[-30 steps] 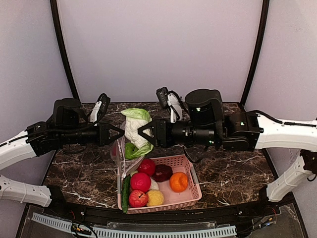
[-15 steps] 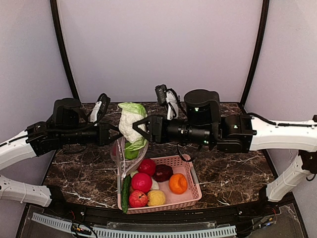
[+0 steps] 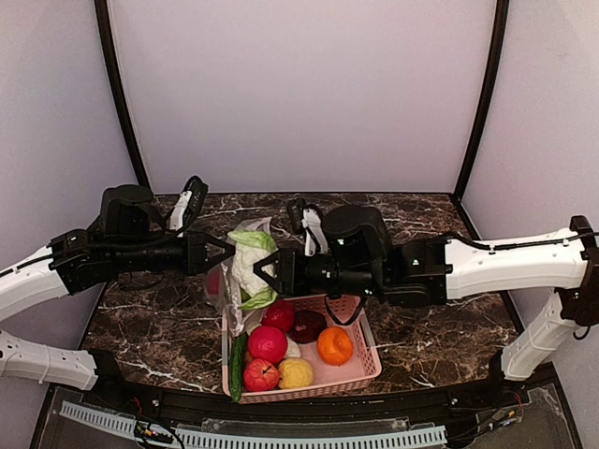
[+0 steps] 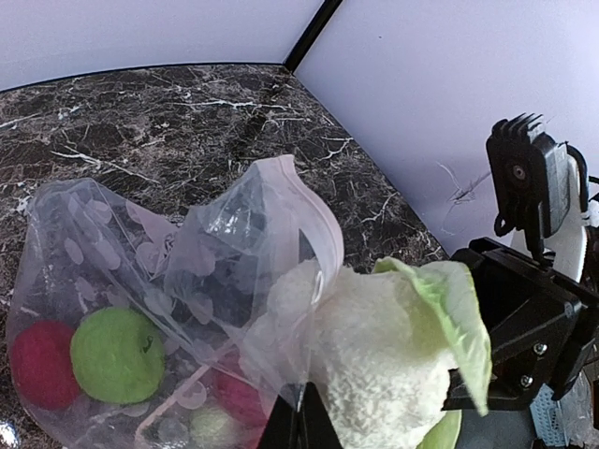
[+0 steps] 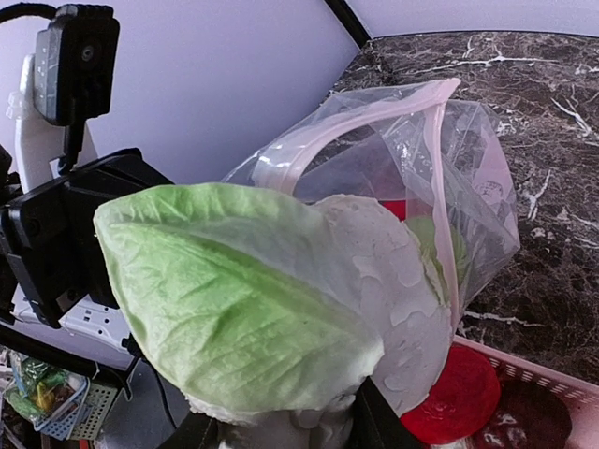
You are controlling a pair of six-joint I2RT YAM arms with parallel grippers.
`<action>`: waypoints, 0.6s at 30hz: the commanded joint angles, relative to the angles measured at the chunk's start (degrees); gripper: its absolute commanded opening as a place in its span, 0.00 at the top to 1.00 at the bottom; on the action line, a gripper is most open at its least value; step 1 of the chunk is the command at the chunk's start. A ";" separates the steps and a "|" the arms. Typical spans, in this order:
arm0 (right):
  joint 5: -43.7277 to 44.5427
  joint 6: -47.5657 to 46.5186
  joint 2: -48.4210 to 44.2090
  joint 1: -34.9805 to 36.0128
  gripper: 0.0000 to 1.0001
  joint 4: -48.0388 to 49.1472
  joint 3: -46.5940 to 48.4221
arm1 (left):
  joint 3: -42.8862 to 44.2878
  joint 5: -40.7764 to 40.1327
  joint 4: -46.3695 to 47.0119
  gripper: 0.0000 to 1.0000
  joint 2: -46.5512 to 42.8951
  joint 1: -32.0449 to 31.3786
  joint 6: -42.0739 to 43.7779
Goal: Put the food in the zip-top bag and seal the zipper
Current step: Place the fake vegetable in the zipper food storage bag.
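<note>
My left gripper [image 3: 223,253] [image 4: 299,430] is shut on the near edge of the clear zip-top bag [image 3: 227,281] [image 4: 140,281] and holds its mouth open above the table. The pinkish zipper strip [image 4: 314,210] [image 5: 374,117] arches over the mouth. My right gripper [image 3: 267,273] [image 5: 281,426] is shut on the pale leafy cabbage [image 3: 249,262] [image 5: 243,299] [image 4: 384,355], whose front end sits inside the bag's mouth. A green ball [image 4: 117,354] and a red ball [image 4: 37,363] lie in the bag.
A pink slatted basket [image 3: 360,351] stands at the table's near middle with red, dark red, orange and yellow balls. A green cucumber [image 3: 237,360] lies along its left side. Both arms reach in over the marble table [image 3: 440,327].
My right gripper has carried the cabbage down and to the left, from above the bag into its mouth. My left gripper has held the bag in place.
</note>
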 commanded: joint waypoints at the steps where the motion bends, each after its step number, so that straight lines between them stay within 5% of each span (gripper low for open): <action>1: 2.05 0.84 1.65 -0.27 0.89 -0.62 1.02 | 0.88 0.19 0.10 0.99 -1.07 0.31 -0.21; 18: 2.34 -1.31 8.01 -1.53 0.90 -13.61 9.18 | 1.09 0.36 -0.46 0.99 -1.52 0.28 0.05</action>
